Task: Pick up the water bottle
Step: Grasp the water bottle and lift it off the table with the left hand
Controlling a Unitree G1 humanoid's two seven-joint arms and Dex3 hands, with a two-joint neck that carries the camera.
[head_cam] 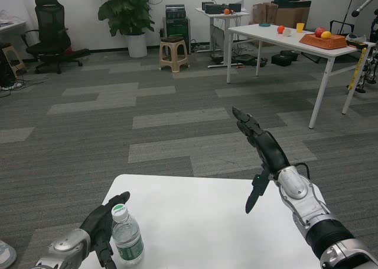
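**Water bottle stands at the near left of the tabletop, left hand open beside it**

A clear water bottle (126, 236) with a green-marked white cap is seen standing upright on the white tabletop (195, 222), close to its near left corner. The left hand (101, 222) is placed against the bottle's left side, its black fingers open beside the bottle, reaching up past the cap. The bottle is not yet gripped; the bottle's base appears to rest on the tabletop.

The right hand (260, 148) is held raised above the far right part of the tabletop, well apart from the bottle. Its fingers are stretched out and close together, pointing up and away towards the room, with one digit hanging down; nothing is held in it. The silver right forearm (310, 207) is seen running from the lower right corner up to the hand.

Beyond the tabletop, a grey carpeted floor (118, 121) is spread out. A second white table (283, 39) carrying a tray of fruit (322, 40) is seen at the far right, a black office chair (50, 27) at the far left, and a potted plant (127, 15) and a small stool (174, 52) against the back wall.
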